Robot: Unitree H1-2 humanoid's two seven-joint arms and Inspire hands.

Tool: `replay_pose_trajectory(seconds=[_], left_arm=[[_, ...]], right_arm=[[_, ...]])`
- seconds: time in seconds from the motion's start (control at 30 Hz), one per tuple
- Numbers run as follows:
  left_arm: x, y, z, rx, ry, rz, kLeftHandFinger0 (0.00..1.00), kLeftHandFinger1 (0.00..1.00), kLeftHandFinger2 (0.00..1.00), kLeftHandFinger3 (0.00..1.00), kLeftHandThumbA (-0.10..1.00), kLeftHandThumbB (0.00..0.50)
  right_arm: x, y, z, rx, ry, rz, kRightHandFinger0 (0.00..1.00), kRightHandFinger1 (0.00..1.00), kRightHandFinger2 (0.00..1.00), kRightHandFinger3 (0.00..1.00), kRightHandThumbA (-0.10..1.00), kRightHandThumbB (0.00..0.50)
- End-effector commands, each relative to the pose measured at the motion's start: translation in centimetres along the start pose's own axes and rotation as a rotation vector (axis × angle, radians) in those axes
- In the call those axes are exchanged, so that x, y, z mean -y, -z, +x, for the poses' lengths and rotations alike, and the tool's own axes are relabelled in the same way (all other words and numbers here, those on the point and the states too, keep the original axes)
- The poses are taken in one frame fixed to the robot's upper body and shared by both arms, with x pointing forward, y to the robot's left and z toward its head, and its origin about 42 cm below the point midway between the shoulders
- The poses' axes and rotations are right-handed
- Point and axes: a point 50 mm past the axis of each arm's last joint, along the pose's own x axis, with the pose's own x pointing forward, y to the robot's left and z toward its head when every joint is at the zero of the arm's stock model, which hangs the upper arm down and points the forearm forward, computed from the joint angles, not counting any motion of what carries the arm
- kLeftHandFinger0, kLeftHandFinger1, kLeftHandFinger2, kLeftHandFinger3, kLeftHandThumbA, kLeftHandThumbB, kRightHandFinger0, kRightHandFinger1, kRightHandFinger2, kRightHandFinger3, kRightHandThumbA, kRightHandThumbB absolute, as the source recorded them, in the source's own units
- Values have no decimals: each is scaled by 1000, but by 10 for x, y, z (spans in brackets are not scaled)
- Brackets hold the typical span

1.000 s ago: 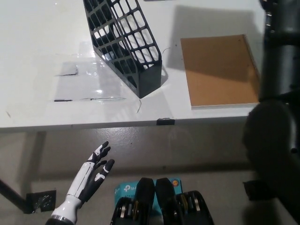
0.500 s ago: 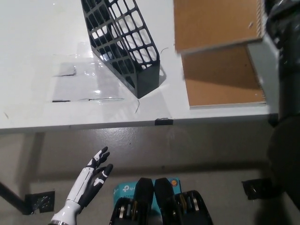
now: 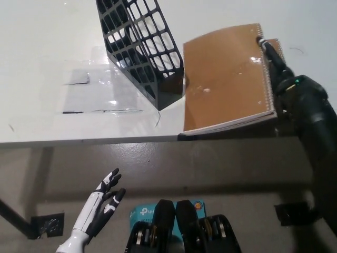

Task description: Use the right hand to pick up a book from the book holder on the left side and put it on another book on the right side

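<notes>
**Brown spiral book in the black hand, right side of the desk**

The right hand (image 3: 281, 71) is gripping the book (image 3: 226, 79) along its spiral-bound right edge, with black fingers (image 3: 269, 50) lying over the wire coil near the top corner. The book has a plain brown cardboard-looking cover, rectangular and a bit glossy where the light hits it. It sits tilted, its lower left corner reaching the front edge of the desk (image 3: 47, 47). There's another brown spiral book under it (the cover hides most of it).

The book holder (image 3: 142, 47) is just left of the book, a black plastic lattice with rectangular cutouts and a solid base, leaning back to the upper left. Its base corner looks to be touching or just beside the book's left edge.

The desk is smooth matte white. The left hand (image 3: 100, 203) hangs below the desk edge at lower left, white with dark palm patches, fingers spread and holding nothing.
</notes>
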Motion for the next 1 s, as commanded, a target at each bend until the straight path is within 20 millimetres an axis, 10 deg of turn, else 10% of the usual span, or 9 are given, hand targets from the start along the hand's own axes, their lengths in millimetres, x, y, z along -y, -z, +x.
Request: replay_pose_trajectory(seconds=[0.0, 0.4, 0.83, 0.97], left_arm=[[0, -5, -2, 44, -22, -6, 912, 1000, 1000, 1000, 922, 162], [0, -3, -4, 41, -26, -19, 915, 1000, 1000, 1000, 908, 162], [1, -5, 0, 47, -27, -20, 912, 1000, 1000, 1000, 916, 165], [-1, -7, 1, 54, -25, -9, 915, 1000, 1000, 1000, 920, 159]], right_arm=[[-44, -69, -11, 217, -104, -99, 0, 122, 776, 1000, -100, 73], [-83, -126, -29, 329, -181, -198, 0, 137, 792, 1000, -100, 19], [-99, -104, -27, 283, -206, -294, 0, 307, 970, 1000, -100, 35], [-97, -99, -25, 252, -197, -329, 0, 321, 882, 1000, -100, 29]])
